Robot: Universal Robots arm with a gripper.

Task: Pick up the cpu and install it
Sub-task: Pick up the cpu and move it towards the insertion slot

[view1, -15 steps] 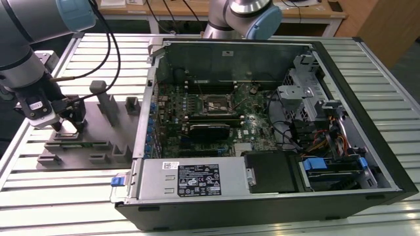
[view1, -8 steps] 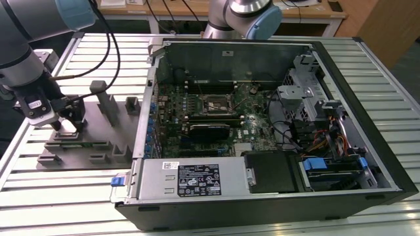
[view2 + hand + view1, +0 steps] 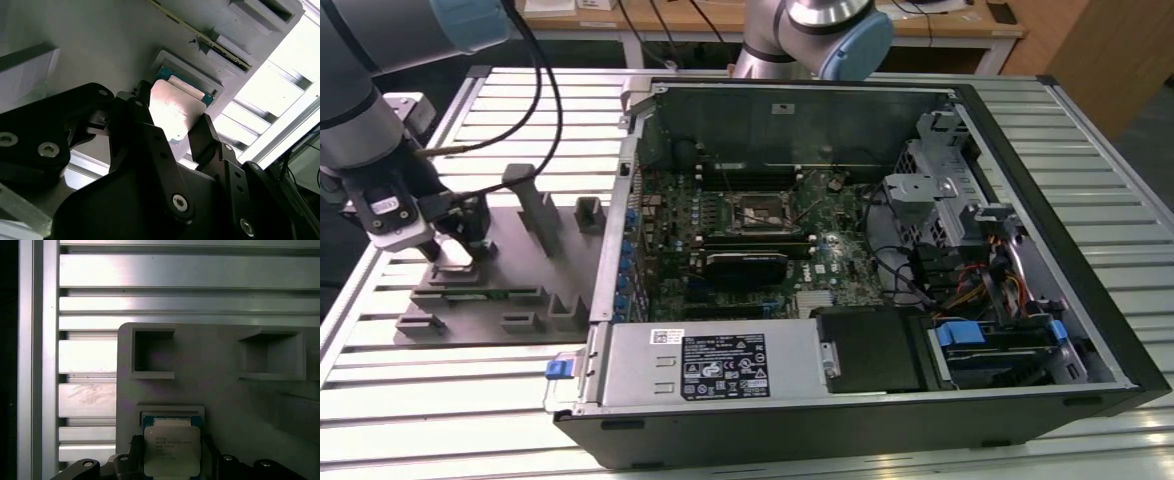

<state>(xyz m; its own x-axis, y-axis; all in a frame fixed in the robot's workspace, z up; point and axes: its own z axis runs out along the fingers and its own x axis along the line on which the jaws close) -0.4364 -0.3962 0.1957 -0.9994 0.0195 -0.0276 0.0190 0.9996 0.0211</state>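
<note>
Step in hand: the pick. Install not begun.

- Gripper point(image 3: 454, 250) hangs over the grey holder tray point(image 3: 507, 290), which lies on the slatted table point(image 3: 400, 400) just outside the computer case point(image 3: 854, 435), on the exterior view's left of it.
- Cpu point(image 3: 172, 450) sits between the two black fingers point(image 3: 134, 116), well apart from the case. In both wrist views its silver top faces the cameras.
- The fingers press on two opposite edges of the cpu, so I read the gripper as clamped on it.
- The square pocket point(image 3: 170, 409) in the tray is plain grey; the blue-green around the silver top is the chip's own board. The chip looks a little proud of the pocket. Whether it is fully clear of the pocket walls, I cannot tell.
- Socket point(image 3: 763, 213) is inside the case, near the middle of the green board, with its frame showing. Whether its bracket stands open, I cannot tell.

Judgement: grasp made, carry not started, so roughly the first third of the task.

Next move calls for a straight rise off the tray with the chip kept level, so no edge catches the pocket rim. The thin edge grip leaves little margin against slip. The chip's orientation must also match the socket in the case.
</note>
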